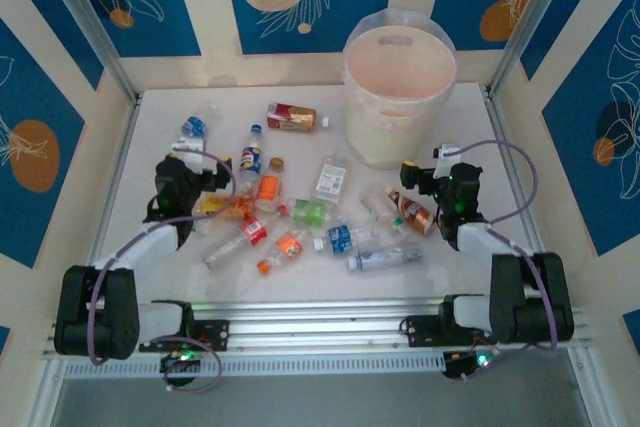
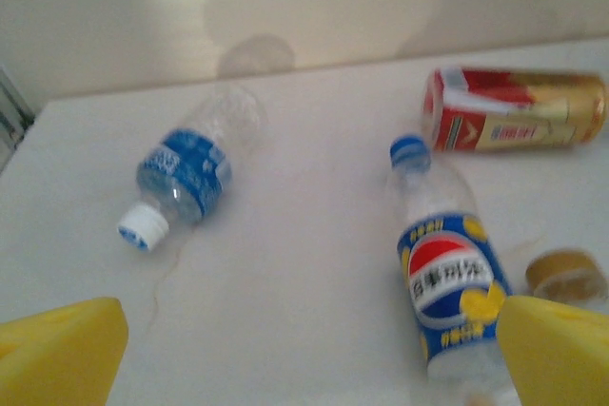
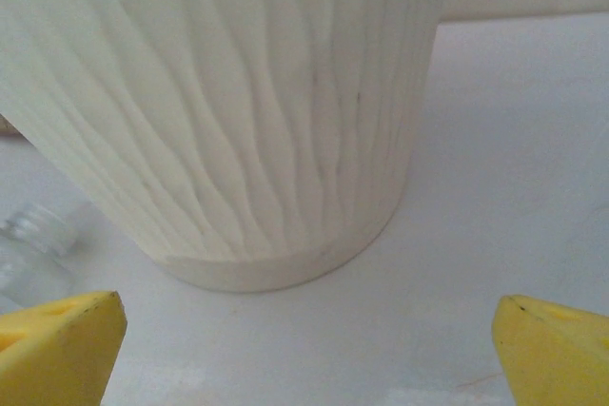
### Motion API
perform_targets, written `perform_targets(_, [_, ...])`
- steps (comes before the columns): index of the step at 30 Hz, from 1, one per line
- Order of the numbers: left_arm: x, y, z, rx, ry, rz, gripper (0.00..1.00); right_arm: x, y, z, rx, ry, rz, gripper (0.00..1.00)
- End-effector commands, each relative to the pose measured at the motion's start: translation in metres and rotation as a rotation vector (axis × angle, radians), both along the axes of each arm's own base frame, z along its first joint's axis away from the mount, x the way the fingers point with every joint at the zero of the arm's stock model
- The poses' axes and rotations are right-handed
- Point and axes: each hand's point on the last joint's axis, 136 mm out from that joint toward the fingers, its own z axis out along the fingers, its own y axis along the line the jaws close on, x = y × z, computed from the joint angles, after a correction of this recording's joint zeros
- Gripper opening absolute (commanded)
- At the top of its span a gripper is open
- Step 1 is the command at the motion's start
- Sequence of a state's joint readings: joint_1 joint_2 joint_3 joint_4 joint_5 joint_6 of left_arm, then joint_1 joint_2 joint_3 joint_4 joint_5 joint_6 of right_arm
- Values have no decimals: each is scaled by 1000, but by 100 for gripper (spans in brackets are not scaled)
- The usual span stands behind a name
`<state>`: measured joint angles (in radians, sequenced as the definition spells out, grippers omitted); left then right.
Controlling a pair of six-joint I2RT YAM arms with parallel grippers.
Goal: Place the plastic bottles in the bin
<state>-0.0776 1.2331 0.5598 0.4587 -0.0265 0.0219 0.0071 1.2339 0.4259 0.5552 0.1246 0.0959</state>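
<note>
At left jaws, Pepsi bottle [image 2: 447,273] base hidden, right-wrist bin [image 3: 257,121] top cropped

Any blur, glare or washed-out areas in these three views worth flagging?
Top external: even light, soft detail, bin interior tinted pink. Left wrist: mildly blurred, red-labelled bottle softest. Right wrist: bin's ribbed wall fairly clear, top edge washed out.
</note>
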Motion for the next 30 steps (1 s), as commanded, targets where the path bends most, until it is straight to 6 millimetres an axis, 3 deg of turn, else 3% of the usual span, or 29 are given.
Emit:
perform_targets(1, [14,5,28,-41,49,28,100,-12,-5,15,-14,15,-24,99])
perform_targets(4, [33,6,41,-67,112,55,99,-22,-15,29,-3,23,-91,99])
perform_targets(7, [58,0,41,-64,198,32,99,-30,-24,39,30,54,-158,99])
perform_targets(9, [73,7,35,-68,258,79,99,-33,-28,43,49,90,-189,99])
perform_targets(19, [140,48,-18,21,566,175,100,-42,-31,56,89,199,-247,99])
perform_targets(30, [178,71,-76,54,724,132,100,-62,-26,91,86,88,-229,99])
